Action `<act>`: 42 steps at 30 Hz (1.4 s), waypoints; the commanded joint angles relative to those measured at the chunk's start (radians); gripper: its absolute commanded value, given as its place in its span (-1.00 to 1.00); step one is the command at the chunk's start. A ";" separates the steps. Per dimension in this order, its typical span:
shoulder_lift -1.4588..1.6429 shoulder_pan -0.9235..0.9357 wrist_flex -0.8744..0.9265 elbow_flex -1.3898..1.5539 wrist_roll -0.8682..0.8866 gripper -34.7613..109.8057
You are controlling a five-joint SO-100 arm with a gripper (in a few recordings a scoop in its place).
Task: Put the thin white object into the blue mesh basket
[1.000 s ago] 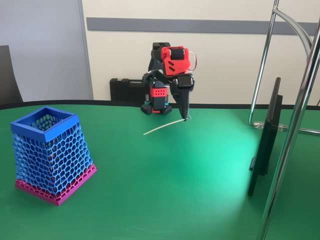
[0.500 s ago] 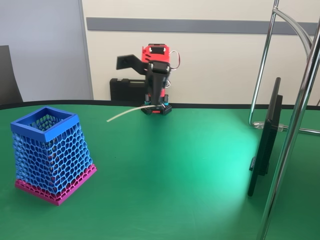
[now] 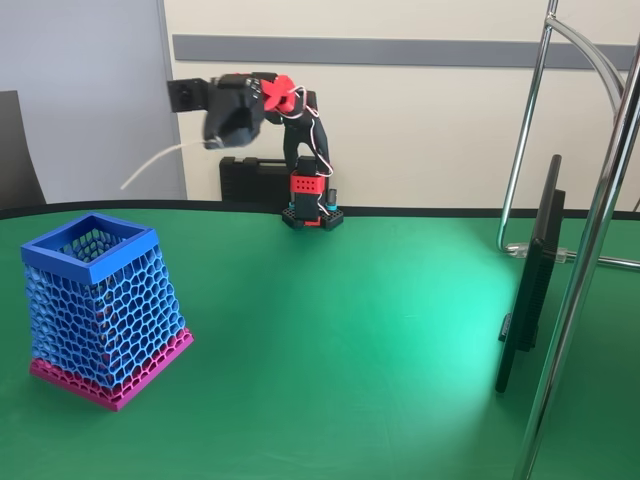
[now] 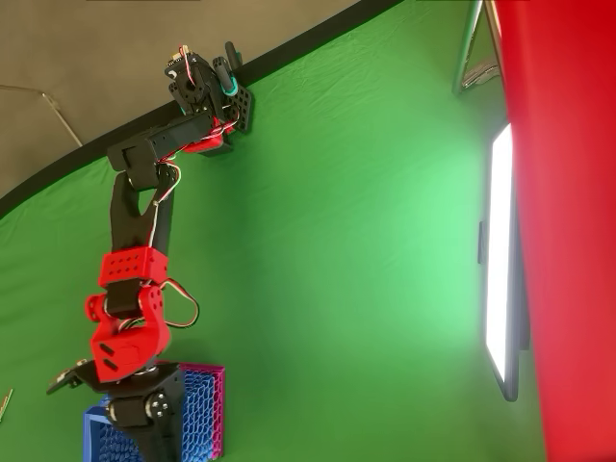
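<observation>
White strand [image 3: 150, 165] hangs clamped by one end in my end effector [image 3: 213, 143], high over the bench [image 3: 350, 330]. Held this way (free end drooping), it should drop into the basket [image 3: 100, 310] below.

A red and black arm [image 4: 144, 221] is seen stretched from its base [image 4: 207, 87] at the table's far edge down across the green table [image 4: 346, 241]. Its wrist end is placed over the blue mesh basket [image 4: 197, 409], which is partly covered. A bright screen [image 4: 500, 279] is seen edge-on at the right.
</observation>
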 commanded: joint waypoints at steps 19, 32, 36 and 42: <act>-0.031 0.187 0.038 0.060 0.394 -0.48; 0.005 0.192 0.044 0.210 0.500 -0.14; 0.049 0.161 0.092 0.215 0.514 -0.03; 0.110 0.130 0.164 0.193 0.577 0.02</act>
